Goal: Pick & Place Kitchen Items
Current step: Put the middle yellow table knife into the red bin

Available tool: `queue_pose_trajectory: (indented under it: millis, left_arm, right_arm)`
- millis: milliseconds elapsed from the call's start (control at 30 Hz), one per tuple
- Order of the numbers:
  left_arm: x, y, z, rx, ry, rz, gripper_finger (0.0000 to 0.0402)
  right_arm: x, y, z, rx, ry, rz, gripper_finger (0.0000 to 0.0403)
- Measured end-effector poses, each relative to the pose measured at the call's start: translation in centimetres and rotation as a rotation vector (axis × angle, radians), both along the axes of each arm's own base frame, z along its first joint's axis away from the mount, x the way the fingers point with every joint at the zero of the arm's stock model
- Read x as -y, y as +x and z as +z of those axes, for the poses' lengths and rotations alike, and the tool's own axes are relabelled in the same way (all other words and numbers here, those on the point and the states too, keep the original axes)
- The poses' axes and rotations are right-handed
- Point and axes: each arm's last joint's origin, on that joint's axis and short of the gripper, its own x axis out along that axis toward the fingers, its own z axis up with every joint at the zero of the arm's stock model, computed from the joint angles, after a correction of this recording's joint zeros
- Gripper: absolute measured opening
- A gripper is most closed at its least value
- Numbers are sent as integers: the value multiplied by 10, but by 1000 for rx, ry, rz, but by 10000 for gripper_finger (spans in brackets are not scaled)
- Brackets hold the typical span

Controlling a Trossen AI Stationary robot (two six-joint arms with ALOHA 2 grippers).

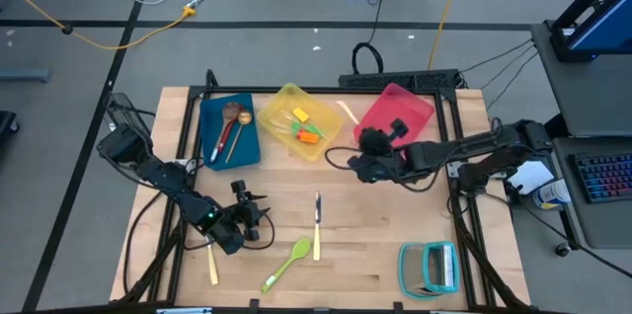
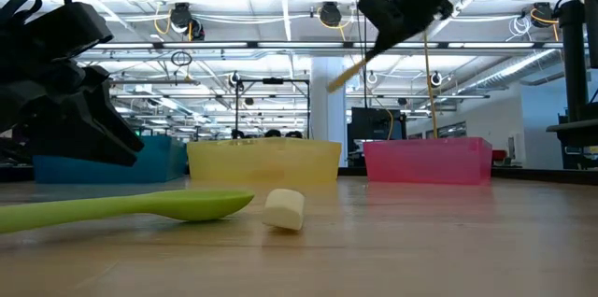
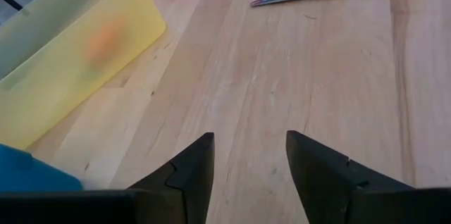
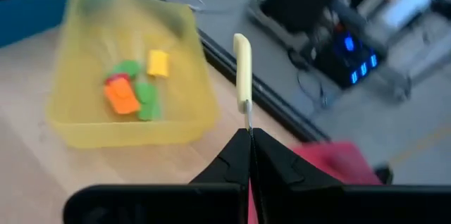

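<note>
While right gripper [image 4: 249, 134] hangs raised between yellow plastic bin [image 1: 326, 136] and pink plastic bin [image 1: 420, 112], fingers pinched shut on metal end of cream-handled cutlery piece [image 4: 242, 69], handle pointing away; likely carried for drop into bin. Left gripper [image 3: 250, 160] low over near-left tabletop [image 1: 375, 225], fingers part open, holding nothing, probably lined up for next pick. Nearby: cream-handled knife [image 1: 317, 225], lime-green plastic spoon [image 1: 287, 262], wooden spoon [image 1: 211, 260]. Blue bin [image 1: 209, 131] far left, teal-framed rack [image 1: 431, 267] near right. Nothing blocks either arm.
</note>
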Motion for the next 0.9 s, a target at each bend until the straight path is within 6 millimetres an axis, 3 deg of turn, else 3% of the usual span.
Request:
queue_pose_trajectory:
  millis: [267,700,900]
  left_arm:
    - [0,0,0,7,-9,5,182]
    - [0,0,0,6,-6,1,182]
    - [0,0,0,7,-4,2,182]
  right_arm:
    - [23,-15,-15,-7,78,-209,2]
    - [71,-58,-85,-88,261,-481,2]
    - [87,-64,-110,-36,300,-472,6]
